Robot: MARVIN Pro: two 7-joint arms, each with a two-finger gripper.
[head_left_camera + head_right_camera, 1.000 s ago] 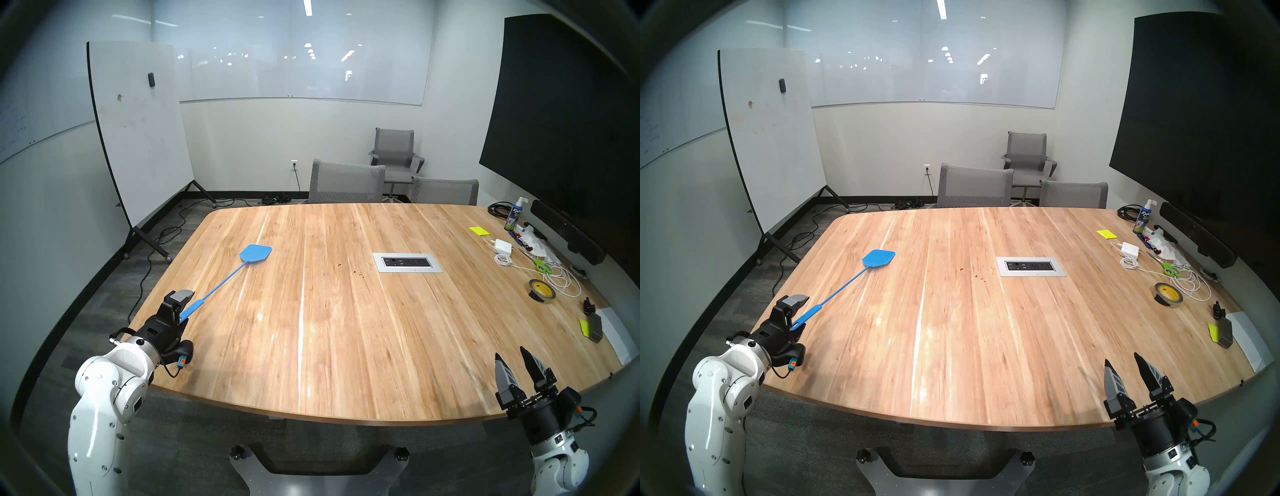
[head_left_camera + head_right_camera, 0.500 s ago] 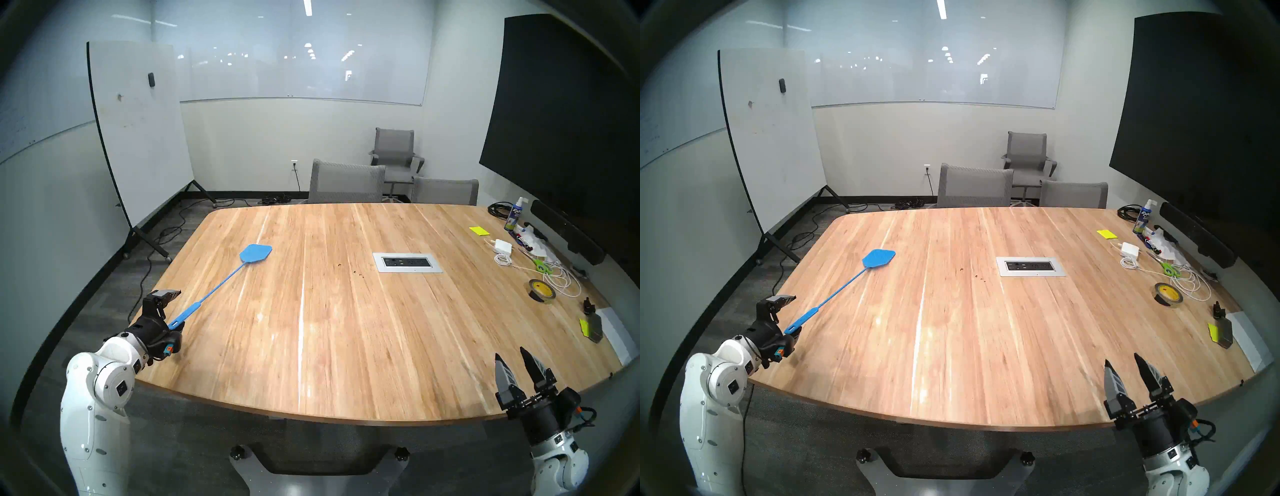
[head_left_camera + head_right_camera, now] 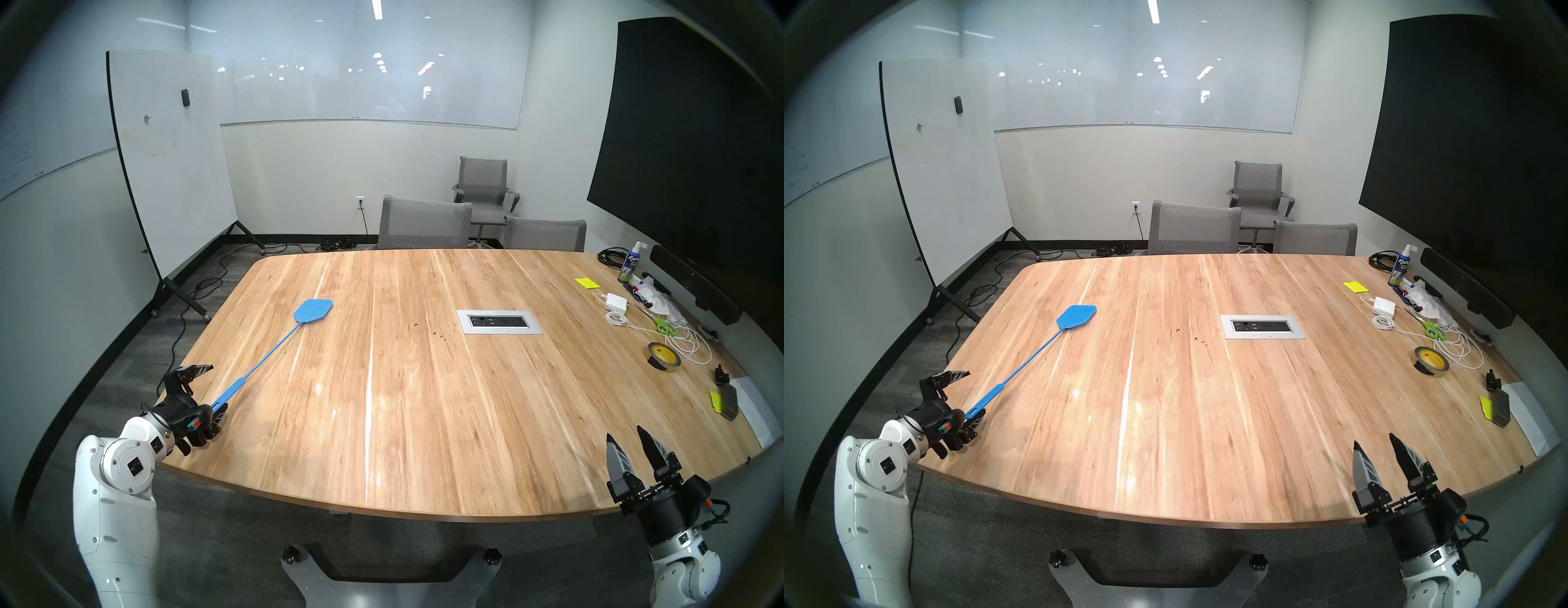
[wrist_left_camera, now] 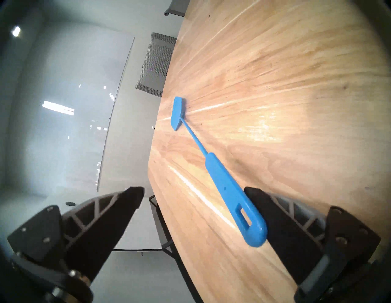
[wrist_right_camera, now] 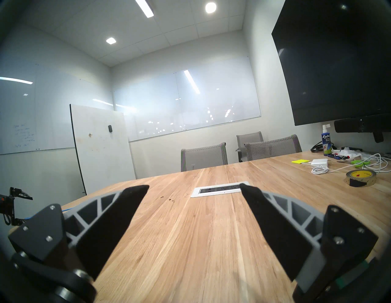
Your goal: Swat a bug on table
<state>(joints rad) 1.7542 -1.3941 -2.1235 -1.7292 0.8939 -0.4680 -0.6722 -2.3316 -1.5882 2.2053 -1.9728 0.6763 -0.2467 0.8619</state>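
A blue fly swatter (image 3: 313, 311) (image 3: 1076, 317) lies flat on the left part of the wooden table (image 3: 382, 424). Its handle (image 4: 228, 190) points at my left gripper (image 3: 214, 390) (image 3: 975, 395) (image 4: 193, 190), which is open wide around the handle's end at the table's near-left edge. One finger (image 4: 275, 211) lies beside the handle; the other is far off it. The bug (image 3: 415, 324) (image 3: 1177, 329) (image 5: 161, 197) is a tiny dark speck left of the outlet panel, with more specks (image 3: 439, 335) close by. My right gripper (image 3: 626, 435) (image 3: 1375, 440) (image 5: 193, 188) hovers open and empty at the near-right edge.
A grey outlet panel (image 3: 499, 322) is set in mid-table. At the right lie a tape roll (image 3: 664, 357), green scissors (image 3: 664, 326), a charger with white cable (image 3: 617, 302), a spray bottle (image 3: 630, 265) and a black knob (image 3: 720, 374). Grey chairs (image 3: 424, 225) stand behind the table.
My left arm has pulled back toward the table's near-left edge and rolled its wrist, staying open. The swatter's handle has shifted a little toward the near edge; its head has stayed in place. The right arm is still.
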